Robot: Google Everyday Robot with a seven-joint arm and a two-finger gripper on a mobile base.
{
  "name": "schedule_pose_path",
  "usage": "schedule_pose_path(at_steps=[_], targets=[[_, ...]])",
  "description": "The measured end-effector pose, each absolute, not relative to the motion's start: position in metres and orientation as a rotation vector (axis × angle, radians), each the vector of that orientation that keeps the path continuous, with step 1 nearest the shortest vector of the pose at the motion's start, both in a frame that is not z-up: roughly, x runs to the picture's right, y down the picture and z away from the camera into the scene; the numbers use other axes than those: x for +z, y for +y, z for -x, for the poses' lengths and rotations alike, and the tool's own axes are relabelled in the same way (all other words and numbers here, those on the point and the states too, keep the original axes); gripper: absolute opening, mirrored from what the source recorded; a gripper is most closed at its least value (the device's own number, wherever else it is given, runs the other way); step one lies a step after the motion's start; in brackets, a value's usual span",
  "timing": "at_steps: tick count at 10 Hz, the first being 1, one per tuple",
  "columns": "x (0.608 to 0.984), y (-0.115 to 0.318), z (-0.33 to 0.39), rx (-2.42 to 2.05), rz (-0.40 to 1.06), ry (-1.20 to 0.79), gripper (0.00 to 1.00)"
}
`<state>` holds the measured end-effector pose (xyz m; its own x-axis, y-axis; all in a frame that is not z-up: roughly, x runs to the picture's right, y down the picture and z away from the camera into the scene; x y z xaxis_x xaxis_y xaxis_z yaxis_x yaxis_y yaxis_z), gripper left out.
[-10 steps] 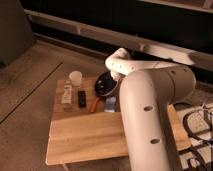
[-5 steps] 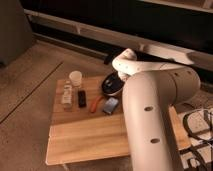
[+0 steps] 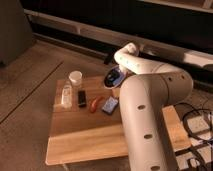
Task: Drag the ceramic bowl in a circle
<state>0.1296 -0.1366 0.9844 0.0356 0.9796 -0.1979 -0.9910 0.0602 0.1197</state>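
The ceramic bowl point(image 3: 113, 78) is dark and glossy with a pale sheen inside. It is held in the air over the back right of the wooden table point(image 3: 85, 132). The arm's wide white links hide its right side. My gripper point(image 3: 118, 80) is at the bowl, down at its right side, at the end of the white arm point(image 3: 145, 100) that curves over from the right foreground. Most of the gripper is hidden behind the arm.
A white cup point(image 3: 75, 77) stands at the back left. In front of it lie a clear bottle point(image 3: 66, 95), a small black object point(image 3: 81, 98), a red-orange object point(image 3: 95, 104) and a flat blue packet point(image 3: 109, 105). Cables point(image 3: 197, 125) lie at right.
The bowl has been carried through the air to the right and toward the table's back edge, with the gripper and arm swinging the same way. The other objects have not moved.
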Motion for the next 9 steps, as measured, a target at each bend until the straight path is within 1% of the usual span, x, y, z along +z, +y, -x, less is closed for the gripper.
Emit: schedule_pose_path(at_steps=[3,7,9], targets=[[0.985,-0.152,-0.055,1.379,0.075,0.182,0.00],[0.994,-0.140,0.016,1.270,0.131,0.154,0.00],[0.986,-0.136,0.039,1.261,0.153,0.133,0.00]])
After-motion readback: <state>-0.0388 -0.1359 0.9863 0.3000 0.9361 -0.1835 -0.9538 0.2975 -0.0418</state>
